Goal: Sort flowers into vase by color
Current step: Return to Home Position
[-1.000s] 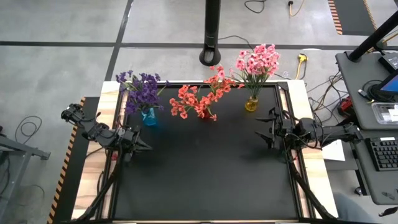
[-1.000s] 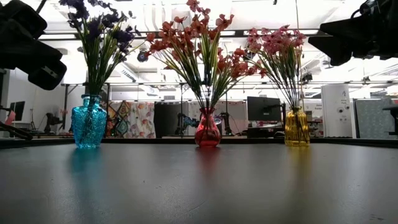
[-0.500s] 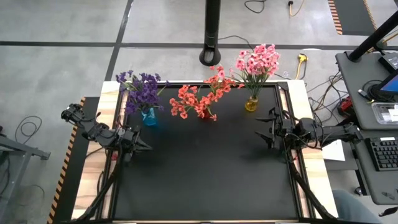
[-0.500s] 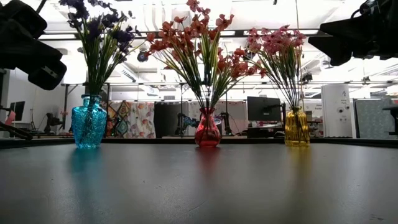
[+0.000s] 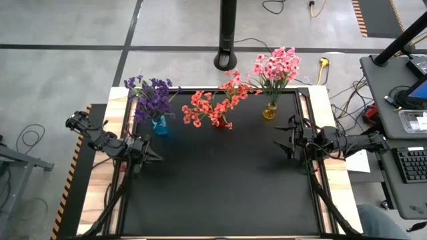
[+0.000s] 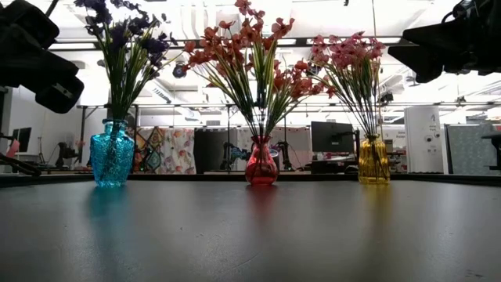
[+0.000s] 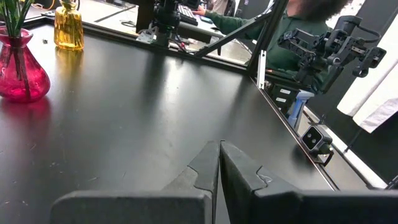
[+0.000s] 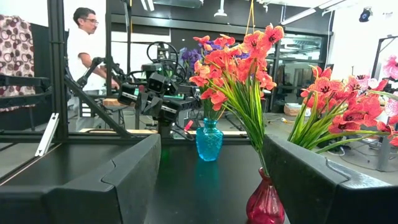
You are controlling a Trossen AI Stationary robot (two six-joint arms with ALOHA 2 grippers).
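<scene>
Three vases stand in a row by the table's far edge. Purple flowers (image 5: 152, 97) stick stems-down in a blue vase (image 6: 111, 153), coral-red flowers (image 5: 215, 105) in a red vase (image 6: 261, 162), pink flowers (image 5: 276, 67) in a yellow vase (image 6: 373, 160). My left gripper (image 5: 159, 158) hovers shut at the table's left side, near the blue vase. My right gripper (image 5: 277, 141) hovers open at the right side, below the yellow vase. Neither holds anything.
The dark table top (image 5: 220, 180) spreads wide between both arms and toward the near edge. A black pole base (image 5: 227, 61) stands beyond the far edge. A desk with a keyboard (image 5: 411, 165) sits to the right. A person (image 8: 84, 43) stands in the room beyond.
</scene>
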